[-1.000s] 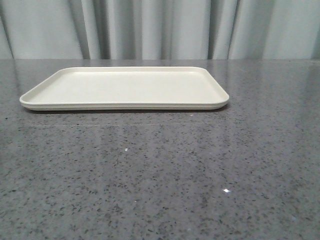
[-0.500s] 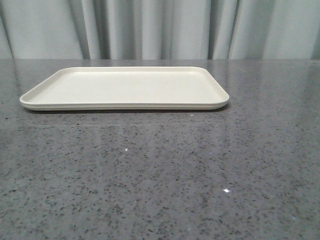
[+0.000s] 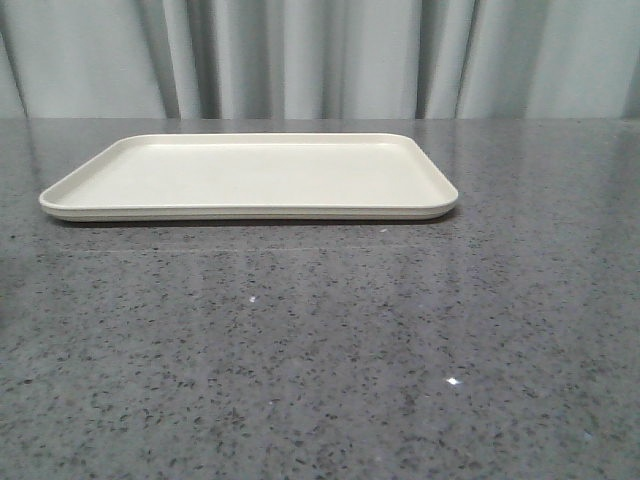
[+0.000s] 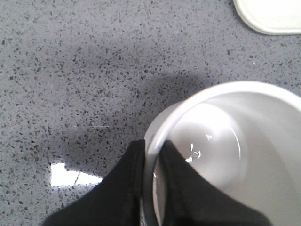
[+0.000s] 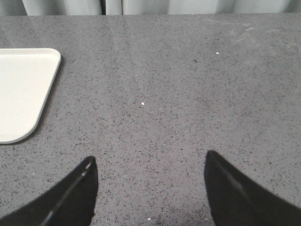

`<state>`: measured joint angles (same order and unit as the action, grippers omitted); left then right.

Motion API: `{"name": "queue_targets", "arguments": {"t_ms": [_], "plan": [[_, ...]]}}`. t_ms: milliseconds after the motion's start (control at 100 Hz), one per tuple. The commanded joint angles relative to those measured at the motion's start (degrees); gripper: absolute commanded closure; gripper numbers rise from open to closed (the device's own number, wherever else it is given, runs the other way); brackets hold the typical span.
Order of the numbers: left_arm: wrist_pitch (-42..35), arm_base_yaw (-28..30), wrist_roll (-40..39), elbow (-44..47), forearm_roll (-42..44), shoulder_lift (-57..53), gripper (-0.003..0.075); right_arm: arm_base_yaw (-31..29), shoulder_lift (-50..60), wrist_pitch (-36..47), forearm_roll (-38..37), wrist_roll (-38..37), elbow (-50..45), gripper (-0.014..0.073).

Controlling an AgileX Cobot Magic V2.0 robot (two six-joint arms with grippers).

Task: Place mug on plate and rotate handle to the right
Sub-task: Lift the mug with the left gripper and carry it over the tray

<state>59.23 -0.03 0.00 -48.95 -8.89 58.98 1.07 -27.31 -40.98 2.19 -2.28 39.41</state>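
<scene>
Front view unchanged over the last second, plate (image 3: 250, 175) bare; left gripper (image 4: 151, 162) pinches mug (image 4: 225, 150) rim off-plate, right gripper (image 5: 149, 188) spread, empty — carry pending.

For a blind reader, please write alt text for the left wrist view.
The left claw grips the rim of the white mug, one finger inside and one outside, above the grey speckled table. A corner of the plate shows nearby.

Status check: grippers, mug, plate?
Left gripper shut on mug rim, one finger inside. Right gripper open, empty. Plate bare. Nothing in the way.
</scene>
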Motion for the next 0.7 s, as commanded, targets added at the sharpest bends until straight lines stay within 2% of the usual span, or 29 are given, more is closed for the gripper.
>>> {"name": "queue_targets", "arguments": {"t_ms": [0,160,420,690], "plan": [[-0.77,-0.19,-0.41,-2.17,-1.67,-0.47,0.074,-0.08,-0.76,3.89,0.26,0.31,2.03,0.0102],[1.32,-0.19,-0.41,-5.37,-3.47,-0.47,0.0741,-0.08,-0.76,3.89,0.26,0.31,2.03,0.0102],[2.34,-0.19,-0.41,-16.06,-4.22,0.01,0.0741,-0.08,-0.76,3.89,0.26,0.31,2.03,0.0102],[3.95,-1.24,-0.41,-26.41,-7.28,7.4,0.0741,-0.08,-0.76,4.51,0.26,0.31,2.03,0.0102]]}}
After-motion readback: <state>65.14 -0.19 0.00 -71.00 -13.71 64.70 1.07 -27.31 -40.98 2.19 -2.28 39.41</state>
